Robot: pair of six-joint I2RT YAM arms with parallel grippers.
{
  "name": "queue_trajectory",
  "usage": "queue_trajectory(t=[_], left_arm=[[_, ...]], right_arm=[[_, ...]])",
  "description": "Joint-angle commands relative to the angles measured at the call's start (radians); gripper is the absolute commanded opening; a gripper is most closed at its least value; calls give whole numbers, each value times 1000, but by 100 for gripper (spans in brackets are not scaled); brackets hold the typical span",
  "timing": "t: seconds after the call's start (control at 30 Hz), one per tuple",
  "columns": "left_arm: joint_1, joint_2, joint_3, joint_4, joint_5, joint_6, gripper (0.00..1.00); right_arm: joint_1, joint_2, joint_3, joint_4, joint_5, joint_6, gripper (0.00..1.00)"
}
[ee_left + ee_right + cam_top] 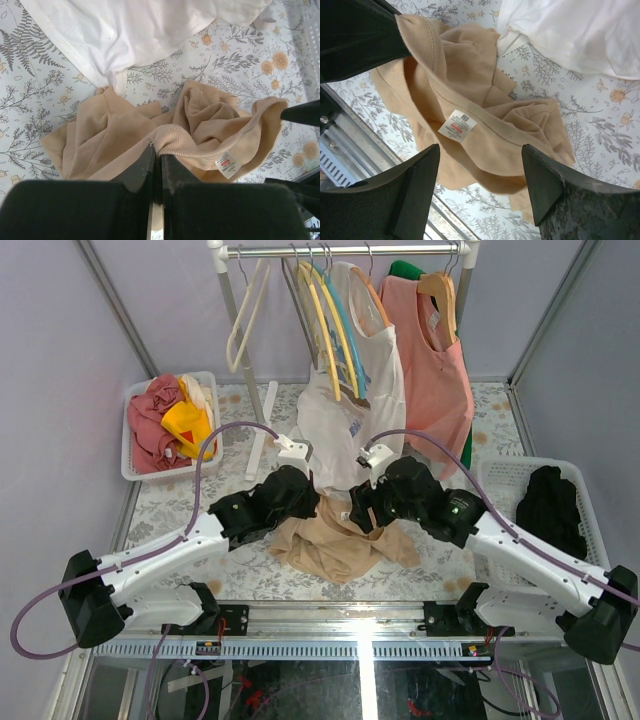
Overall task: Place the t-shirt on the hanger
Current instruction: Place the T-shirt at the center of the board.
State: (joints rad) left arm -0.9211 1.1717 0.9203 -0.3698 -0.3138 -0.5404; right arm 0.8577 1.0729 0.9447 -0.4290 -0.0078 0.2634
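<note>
The tan t-shirt [335, 545] lies crumpled on the floral table between the two arms, partly lifted at the neck. My left gripper [159, 150] is shut on the ribbed collar, close to the small white label [227, 164]. In the top view that gripper [315, 502] sits at the shirt's upper left edge. My right gripper [481, 150] is open and hovers just above the t-shirt [485, 110] near the label [457, 125], with nothing between its fingers. The light-blue hanger [347, 335] hangs on the rack at the back, among yellow ones.
A white printed shirt [350, 410] and a salmon-pink top [440, 370] hang from the rack, the white one reaching down to the table [140, 25]. A basket of red and yellow clothes [165, 425] stands at the left. A basket with a black garment [550, 505] is at the right.
</note>
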Motion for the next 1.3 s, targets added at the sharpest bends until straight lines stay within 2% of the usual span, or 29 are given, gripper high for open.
queue_trajectory(t=[0.0,0.3,0.57,0.6,0.63,0.7,0.73,0.77,0.83,1.1,1.27], left_arm=[[0,-19,19,-4,12,30,0],[0,-21,31,-22,-1,35,0],[1,-26,34,-33,-20,39,0],[0,-28,35,-36,-21,39,0],[0,-31,35,-39,-25,39,0],[1,-34,38,-49,-34,39,0],[1,-34,40,-56,-40,38,0],[1,-34,42,-63,-48,36,0],[1,-38,42,-70,-52,35,0],[1,-27,55,-66,-147,48,0],[2,-30,8,3,-195,57,0]], right_arm=[[-3,35,69,41,0,-143,74],[-3,156,121,67,-8,-238,78],[-3,284,180,14,-152,-273,77],[-2,296,178,16,-147,-273,73],[-1,310,180,15,-117,-271,65],[0,341,198,3,30,-257,36],[0,352,212,1,100,-251,17],[1,358,225,3,148,-248,9],[1,356,245,18,216,-244,1],[1,309,292,147,310,-230,0],[1,323,266,136,293,-212,0]])
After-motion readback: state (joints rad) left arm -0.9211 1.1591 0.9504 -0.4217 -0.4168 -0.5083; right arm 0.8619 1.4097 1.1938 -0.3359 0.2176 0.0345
